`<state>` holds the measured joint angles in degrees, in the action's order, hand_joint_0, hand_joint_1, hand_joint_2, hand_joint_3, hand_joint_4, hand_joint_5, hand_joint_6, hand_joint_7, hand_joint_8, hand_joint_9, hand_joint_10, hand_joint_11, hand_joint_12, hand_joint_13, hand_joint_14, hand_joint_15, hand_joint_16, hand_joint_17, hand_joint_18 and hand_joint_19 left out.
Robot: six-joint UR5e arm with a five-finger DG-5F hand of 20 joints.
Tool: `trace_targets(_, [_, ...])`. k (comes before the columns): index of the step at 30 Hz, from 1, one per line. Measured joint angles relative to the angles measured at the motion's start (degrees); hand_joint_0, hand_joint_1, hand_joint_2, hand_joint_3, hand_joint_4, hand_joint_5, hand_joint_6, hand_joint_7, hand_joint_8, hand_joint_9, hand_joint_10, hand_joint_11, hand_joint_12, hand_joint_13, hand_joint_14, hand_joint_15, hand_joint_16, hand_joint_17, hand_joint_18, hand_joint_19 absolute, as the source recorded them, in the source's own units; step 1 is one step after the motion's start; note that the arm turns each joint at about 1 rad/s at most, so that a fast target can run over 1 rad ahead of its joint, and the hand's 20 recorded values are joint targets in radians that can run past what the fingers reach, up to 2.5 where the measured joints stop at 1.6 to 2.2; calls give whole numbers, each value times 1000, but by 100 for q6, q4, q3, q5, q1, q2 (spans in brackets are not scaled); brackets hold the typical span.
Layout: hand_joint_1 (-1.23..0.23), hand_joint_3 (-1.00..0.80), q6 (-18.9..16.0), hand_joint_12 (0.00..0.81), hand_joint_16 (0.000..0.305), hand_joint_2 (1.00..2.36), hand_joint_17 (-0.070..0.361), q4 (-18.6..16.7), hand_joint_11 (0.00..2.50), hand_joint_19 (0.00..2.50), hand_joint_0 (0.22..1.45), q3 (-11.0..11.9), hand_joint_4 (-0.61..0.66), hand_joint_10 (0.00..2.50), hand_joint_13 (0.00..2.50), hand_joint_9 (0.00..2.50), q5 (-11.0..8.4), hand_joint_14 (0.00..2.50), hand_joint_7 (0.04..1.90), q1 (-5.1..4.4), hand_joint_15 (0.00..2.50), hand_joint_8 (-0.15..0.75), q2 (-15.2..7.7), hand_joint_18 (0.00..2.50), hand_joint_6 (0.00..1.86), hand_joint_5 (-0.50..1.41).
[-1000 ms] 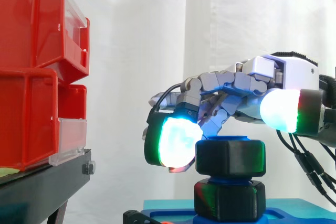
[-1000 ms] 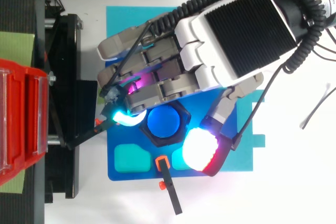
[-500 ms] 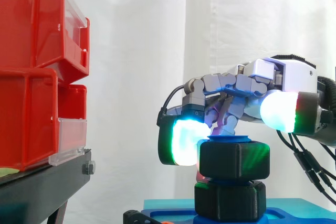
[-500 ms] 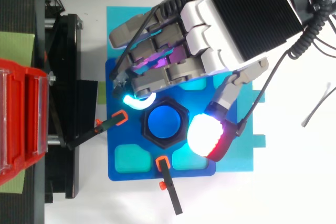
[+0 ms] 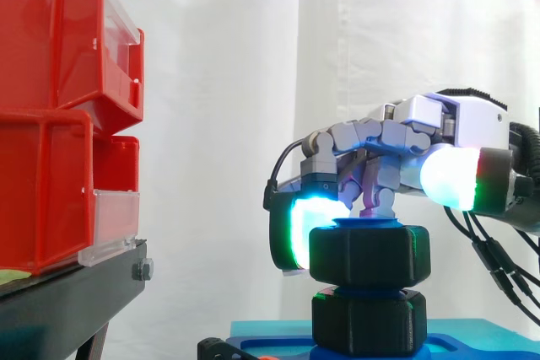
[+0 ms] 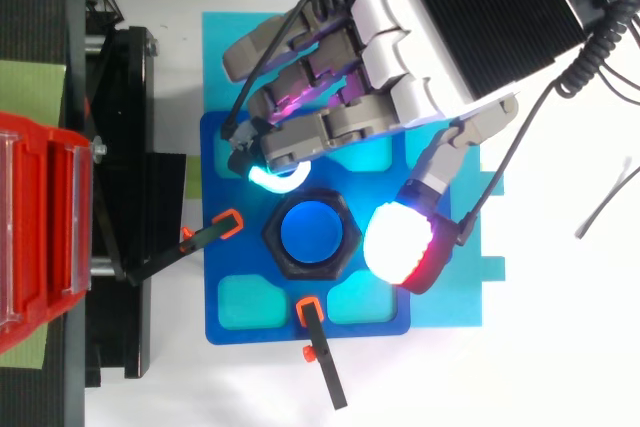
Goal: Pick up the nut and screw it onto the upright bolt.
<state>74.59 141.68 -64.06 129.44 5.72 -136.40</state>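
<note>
A large black hex nut (image 5: 369, 255) (image 6: 280, 259) sits at the top of the upright blue bolt (image 6: 310, 235), above a second black hex piece (image 5: 369, 322) at the bolt's foot. The bolt stands on a dark blue plate (image 6: 212, 197). My hand (image 6: 450, 37) (image 5: 447, 124) reaches over the nut from the right with its fingers curled. One cyan-green fingertip (image 5: 299, 233) (image 6: 270, 177) presses on the nut's left far side. The white-red thumb pad (image 6: 400, 247) (image 5: 451, 176) sits by the nut's right edge, a little higher than the nut.
Red bins (image 5: 51, 124) (image 6: 40, 237) stand on a black stand (image 5: 67, 292) at the left. Two black clamp arms with orange tips (image 6: 228, 222) (image 6: 308, 309) hold the plate. A light teal sheet (image 6: 230, 57) lies under the plate.
The hand has drawn back to the right and toward the far side. Its glowing fingertip has swept round the nut's left side, and the nut has turned on the bolt.
</note>
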Motion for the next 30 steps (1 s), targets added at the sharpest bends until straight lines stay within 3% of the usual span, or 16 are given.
trace_targets(15, [-196, -500, -5, 109, 6, 1000, 13, -16, 147, 105, 524, 67, 85, 5, 1096, 1657, 99, 0, 1270, 67, 0, 208, 0, 709, 588, 80])
trace_targets(19, [-191, -500, -10, 124, 11, 1000, 24, -6, 151, 113, 520, 131, 106, 7, 1070, 1622, 119, 0, 1414, 80, 0, 213, 0, 667, 513, 81])
trace_targets(30, [-175, -500, -16, 166, 19, 1000, 43, 235, 121, 118, 505, 495, 211, 4, 909, 1396, 263, 0, 1139, 105, 0, 211, 0, 569, 505, 4])
